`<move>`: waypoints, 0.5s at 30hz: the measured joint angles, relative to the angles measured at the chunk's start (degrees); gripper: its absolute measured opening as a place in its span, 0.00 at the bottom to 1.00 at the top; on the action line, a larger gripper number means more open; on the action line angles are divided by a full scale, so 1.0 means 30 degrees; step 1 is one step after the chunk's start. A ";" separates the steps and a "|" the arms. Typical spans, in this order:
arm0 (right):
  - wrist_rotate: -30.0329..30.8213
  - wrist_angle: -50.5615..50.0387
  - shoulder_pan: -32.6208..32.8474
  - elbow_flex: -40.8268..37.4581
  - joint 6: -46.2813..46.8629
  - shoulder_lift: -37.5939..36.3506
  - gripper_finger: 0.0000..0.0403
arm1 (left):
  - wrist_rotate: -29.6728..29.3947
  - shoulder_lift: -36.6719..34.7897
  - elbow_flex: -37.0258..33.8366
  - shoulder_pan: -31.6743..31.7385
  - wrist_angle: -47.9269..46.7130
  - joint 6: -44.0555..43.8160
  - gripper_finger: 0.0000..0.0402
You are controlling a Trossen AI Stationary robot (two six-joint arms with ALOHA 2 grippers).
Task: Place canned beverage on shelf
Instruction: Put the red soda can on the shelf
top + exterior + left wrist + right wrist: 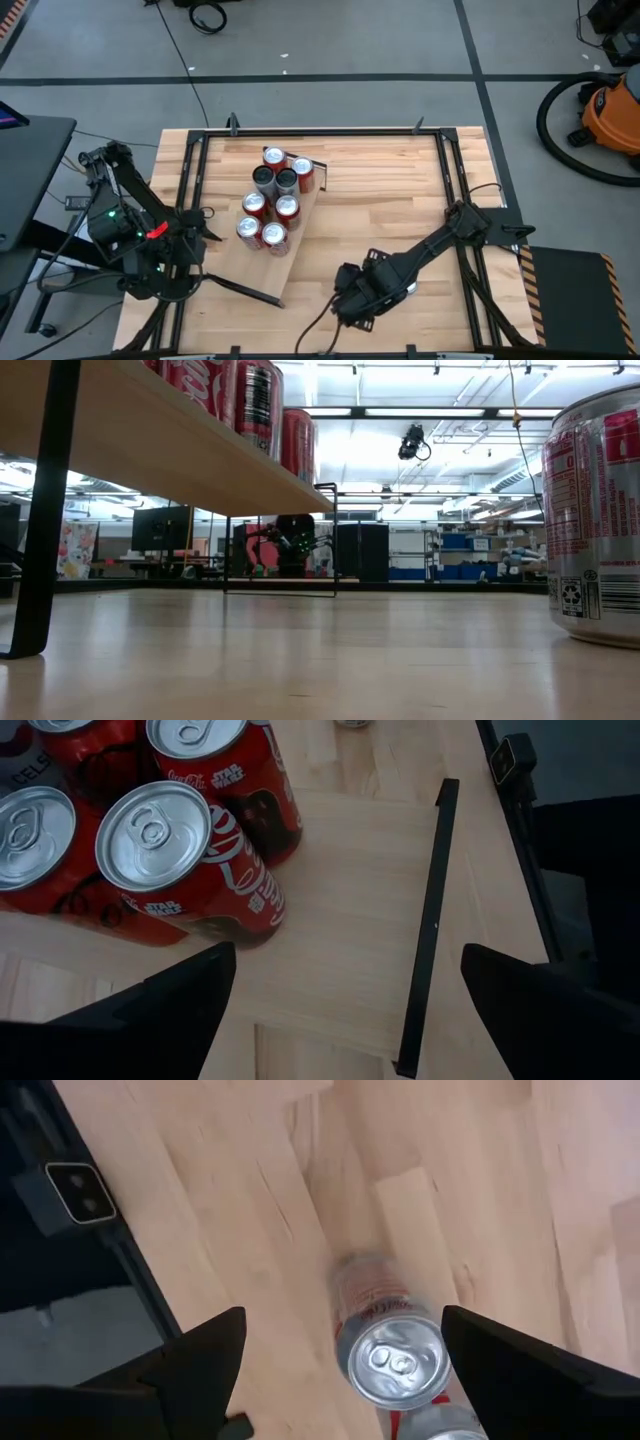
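Silver can (390, 1350) stands upright under our spread right gripper (340, 1370), left gripper (340, 1010) spread too, and shelf (290, 235) runs diagonally, near end bare.

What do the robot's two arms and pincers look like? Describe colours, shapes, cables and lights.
Both arms are black, jointed segments. The left arm carries a green light, a red patch and loose black cables. Each pincer, left pincer and right pincer, has two dark, wedge-shaped fingers.
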 joint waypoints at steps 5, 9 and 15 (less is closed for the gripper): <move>0.0201 -0.0002 0.0296 -0.1368 0.0179 -0.0009 0.86 | 0.0011 0.0000 0.0000 -0.0004 -0.0052 -0.0060 1.00; 0.0192 -0.0062 0.0291 -0.2575 0.0086 -0.0007 0.86 | 0.0011 0.0000 0.0000 -0.0007 -0.0110 -0.0064 1.00; 0.0275 -0.0042 0.0298 -0.2748 0.0616 -0.0717 0.86 | 0.0018 0.0000 0.0000 -0.0007 -0.0253 -0.0064 1.00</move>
